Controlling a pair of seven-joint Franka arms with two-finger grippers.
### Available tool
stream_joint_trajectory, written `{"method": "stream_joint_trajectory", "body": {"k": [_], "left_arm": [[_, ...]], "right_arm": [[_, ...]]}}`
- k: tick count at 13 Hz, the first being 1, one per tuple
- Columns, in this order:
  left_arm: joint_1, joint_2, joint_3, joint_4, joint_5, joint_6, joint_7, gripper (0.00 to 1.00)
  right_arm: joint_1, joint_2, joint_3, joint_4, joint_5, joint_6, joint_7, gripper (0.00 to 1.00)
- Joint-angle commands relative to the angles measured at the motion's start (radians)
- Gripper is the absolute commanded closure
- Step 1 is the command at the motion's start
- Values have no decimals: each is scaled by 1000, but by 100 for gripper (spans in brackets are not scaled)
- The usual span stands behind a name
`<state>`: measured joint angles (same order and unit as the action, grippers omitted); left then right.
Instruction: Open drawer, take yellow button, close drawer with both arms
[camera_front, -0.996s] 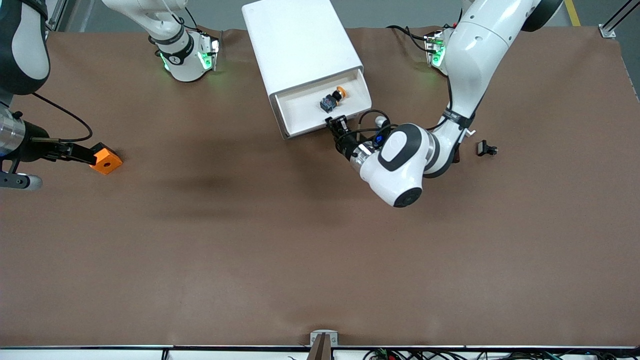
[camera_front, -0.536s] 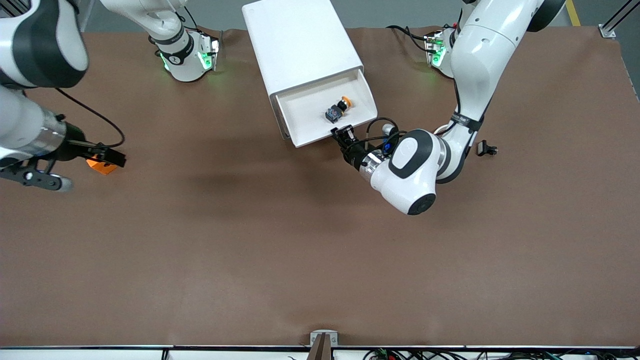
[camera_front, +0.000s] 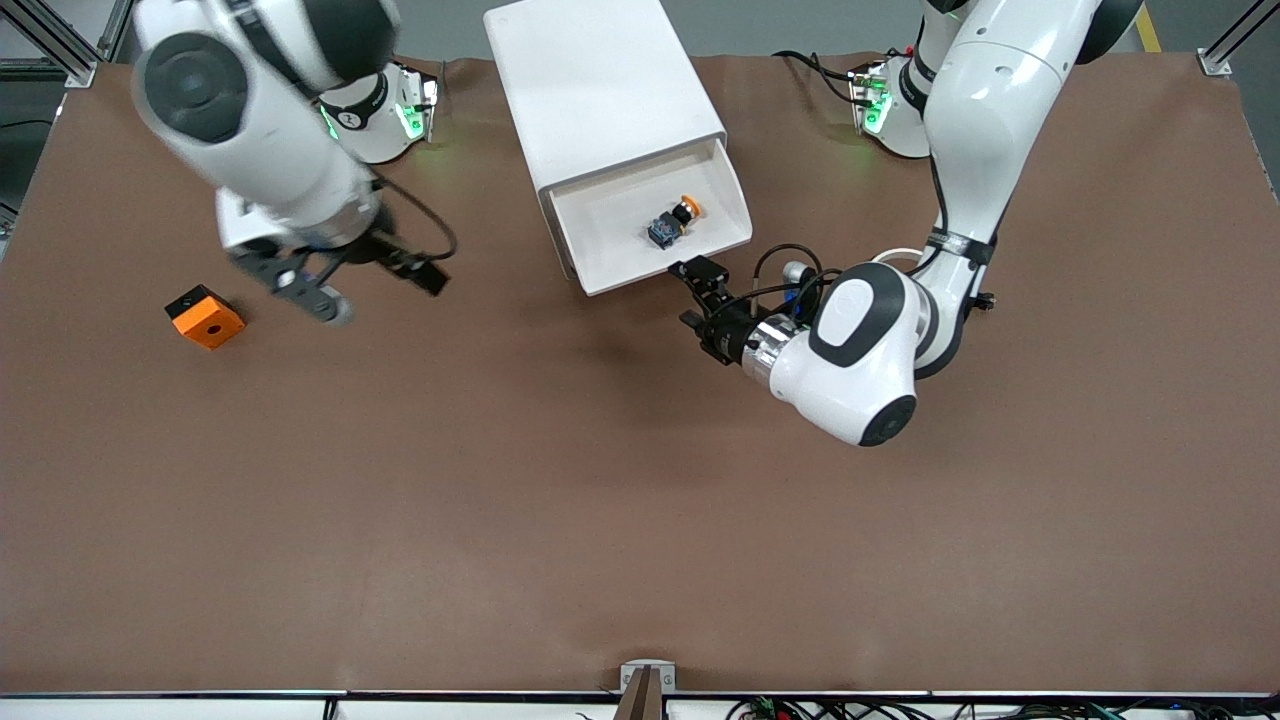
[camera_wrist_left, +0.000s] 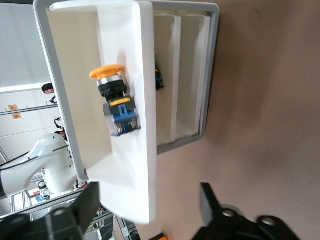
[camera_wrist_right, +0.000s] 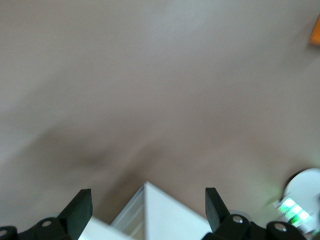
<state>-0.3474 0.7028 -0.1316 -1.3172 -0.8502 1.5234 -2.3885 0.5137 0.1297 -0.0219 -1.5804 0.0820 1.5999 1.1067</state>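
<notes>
front: high, facing robots | left wrist: close on drawer (camera_wrist_left: 127, 150) | right wrist: over table (camera_wrist_right: 150, 75)

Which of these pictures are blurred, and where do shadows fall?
Front view: the right arm is motion-smeared, and soft shadows lie on the table nearer the camera than the drawer. Right wrist view: blurred throughout. Left wrist view: sharp on the button.

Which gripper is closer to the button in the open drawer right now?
Left. The left gripper sits open just off the drawer front, near the button; the right gripper, open, is toward the right arm's end.
</notes>
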Motion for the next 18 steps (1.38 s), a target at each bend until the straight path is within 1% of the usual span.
{"method": "stream_joint_trajectory", "body": {"k": [1, 2, 3, 6, 8, 10, 11, 13, 14, 15, 18], "left_arm": [[24, 3, 20, 44, 20, -12, 78, 0], [28, 1, 41, 45, 34, -12, 110, 0], [28, -2, 58, 45, 75, -12, 153, 0], [30, -2, 69, 47, 204, -9, 267, 0], [28, 1, 116, 55, 227, -5, 351, 0], [30, 3, 142, 53, 236, -5, 438, 0], [28, 3, 147, 52, 273, -6, 453, 0], [12, -2, 144, 53, 431, -5, 466, 0], [8, -2, 139, 56, 489, -2, 474, 0], [8, -3, 136, 56, 511, 9, 491, 0], [13, -9, 150, 58, 517, 33, 607, 0]], "right_arm": [[106, 2, -15, 10, 33, 44, 218, 0], [158, 7, -15, 10, 35, 67, 298, 0], [201, 17, -16, 8, 33, 95, 367, 0], [302, 74, -16, 11, 30, 113, 476, 0], [354, 111, -16, 11, 35, 161, 583, 0], [403, 157, -16, 11, 33, 216, 675, 0], [423, 186, -16, 26, 31, 239, 714, 0], [436, 255, -16, 88, 31, 247, 751, 0], [442, 275, -16, 105, 30, 247, 757, 0], [448, 292, -16, 114, 27, 249, 766, 0], [450, 304, -16, 117, 24, 259, 765, 0]]}}
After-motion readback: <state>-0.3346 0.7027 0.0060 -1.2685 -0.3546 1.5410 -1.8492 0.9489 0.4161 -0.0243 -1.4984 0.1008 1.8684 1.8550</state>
